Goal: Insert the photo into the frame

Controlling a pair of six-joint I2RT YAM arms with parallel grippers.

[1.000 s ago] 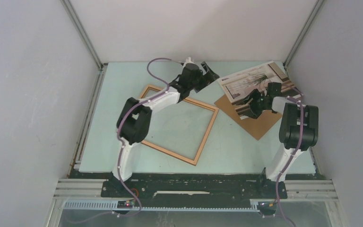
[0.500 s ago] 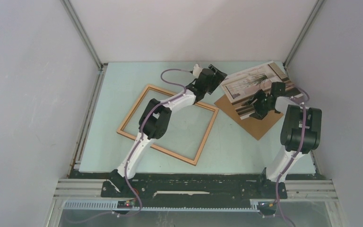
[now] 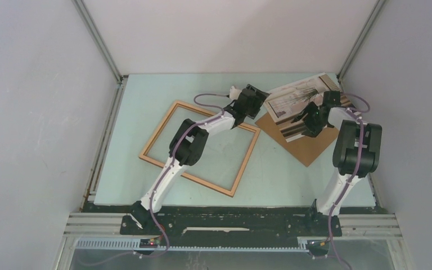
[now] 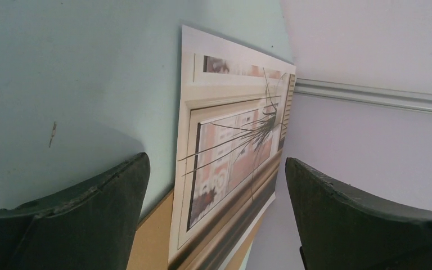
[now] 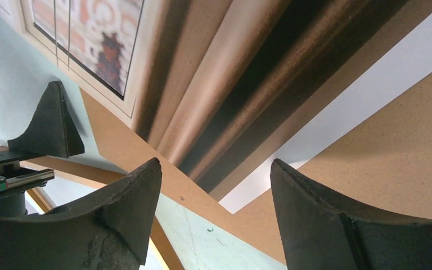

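Observation:
The photo point(image 3: 292, 98) lies at the back right, a white-bordered print with thin plant lines and brown stripes along its near side, partly on the brown backing board point(image 3: 309, 147). The light wooden frame point(image 3: 246, 160) lies flat in the middle of the table, nothing inside it. My left gripper point(image 3: 262, 101) is stretched out to the photo's left edge, jaws wide open; in the left wrist view the photo point(image 4: 230, 152) fills the gap ahead of the left gripper point(image 4: 216, 162). My right gripper point(image 3: 305, 124) hovers open over the photo's striped edge point(image 5: 230, 84), the right gripper point(image 5: 215, 163) holding nothing.
The backing board point(image 5: 382, 157) juts out under the print toward the right arm. One frame rail point(image 5: 166, 250) shows at the bottom left of the right wrist view, with a left finger point(image 5: 50, 124) beyond it. Grey walls close in the back and right sides.
The left arm has reached out to the right, bringing its open gripper up to the photo's left edge. The right gripper shifted slightly farther back over the photo. Photo, board and frame stay put.

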